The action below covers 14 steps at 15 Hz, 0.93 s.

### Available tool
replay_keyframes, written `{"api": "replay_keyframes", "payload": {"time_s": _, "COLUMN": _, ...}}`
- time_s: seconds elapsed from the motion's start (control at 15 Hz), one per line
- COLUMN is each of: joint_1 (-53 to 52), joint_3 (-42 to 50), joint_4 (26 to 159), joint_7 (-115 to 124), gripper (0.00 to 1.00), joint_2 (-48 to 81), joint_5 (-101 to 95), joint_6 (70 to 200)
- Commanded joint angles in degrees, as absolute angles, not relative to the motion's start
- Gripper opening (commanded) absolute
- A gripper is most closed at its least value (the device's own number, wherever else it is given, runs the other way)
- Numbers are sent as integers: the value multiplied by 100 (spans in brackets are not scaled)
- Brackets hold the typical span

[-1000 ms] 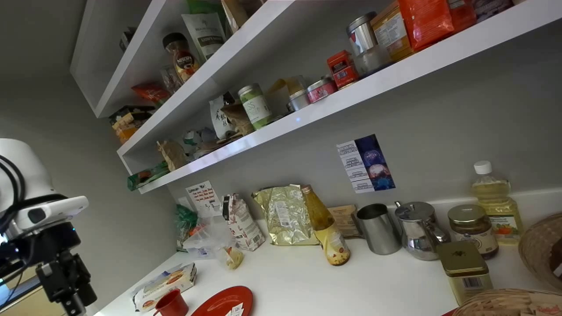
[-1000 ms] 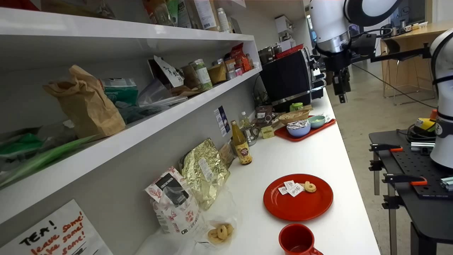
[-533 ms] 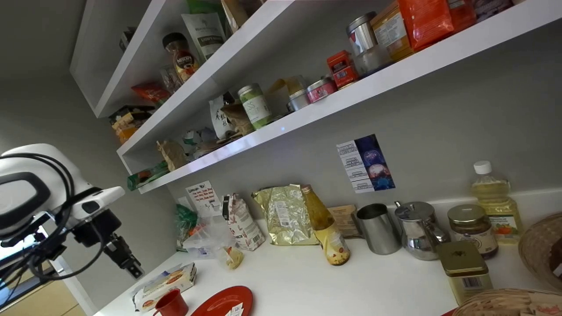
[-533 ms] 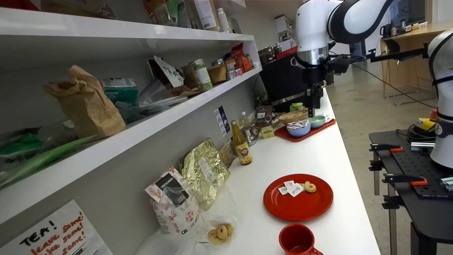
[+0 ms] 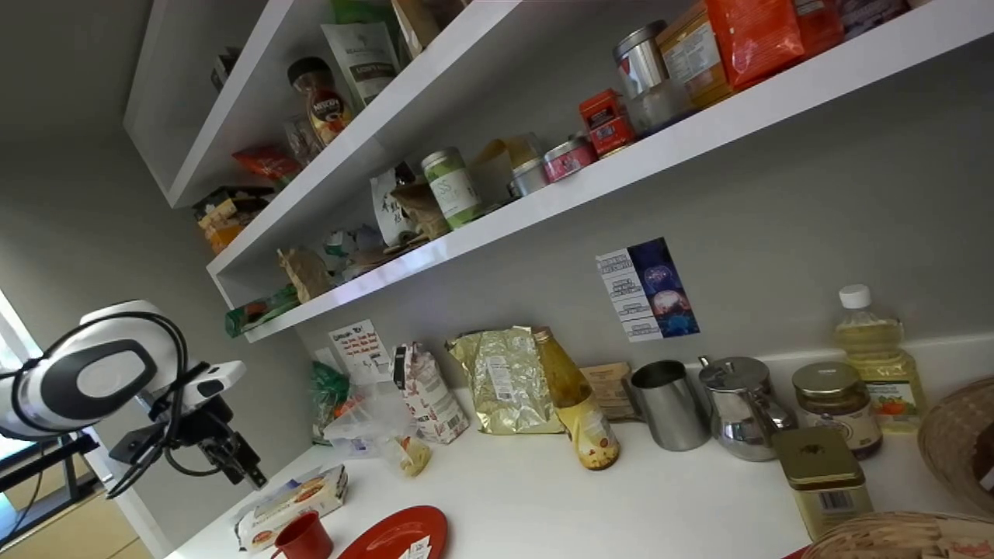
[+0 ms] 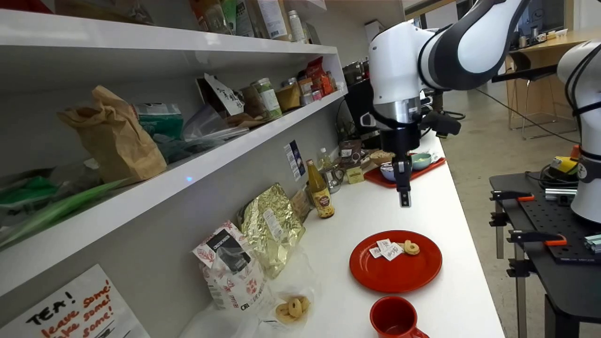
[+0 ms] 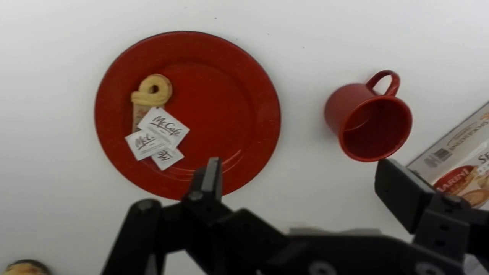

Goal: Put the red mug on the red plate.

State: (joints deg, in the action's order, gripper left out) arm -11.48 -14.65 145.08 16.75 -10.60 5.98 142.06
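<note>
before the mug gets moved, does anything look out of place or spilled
One small oddity: the plate isn't bare. A ring-shaped cookie and paper tags lie toward one side of it, which might crowd the mug. The mug stands upright beside the plate; I see no spill.

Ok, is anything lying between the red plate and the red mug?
No object: the wrist view shows a bare strip of white counter between the red plate and the red mug, which stand apart.

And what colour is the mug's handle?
Red, like the mug itself; the handle shows best in the wrist view.
</note>
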Motion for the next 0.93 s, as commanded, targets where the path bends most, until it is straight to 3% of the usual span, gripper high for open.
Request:
{"api": "replay_keyframes", "payload": {"time_s": 0.0, "joint_1": -1336, "joint_3": -1638, "joint_4": 13648, "joint_7": 1612, "gripper": 100, "joint_2": 18, "joint_5": 474, "joint_6": 14218}}
{"api": "replay_keyframes", "payload": {"time_s": 0.87, "joint_1": -2532, "joint_3": -1387, "joint_4": 11948, "joint_7": 2226, "gripper": 100, "joint_2": 2496, "joint_5": -975, "joint_6": 13754}}
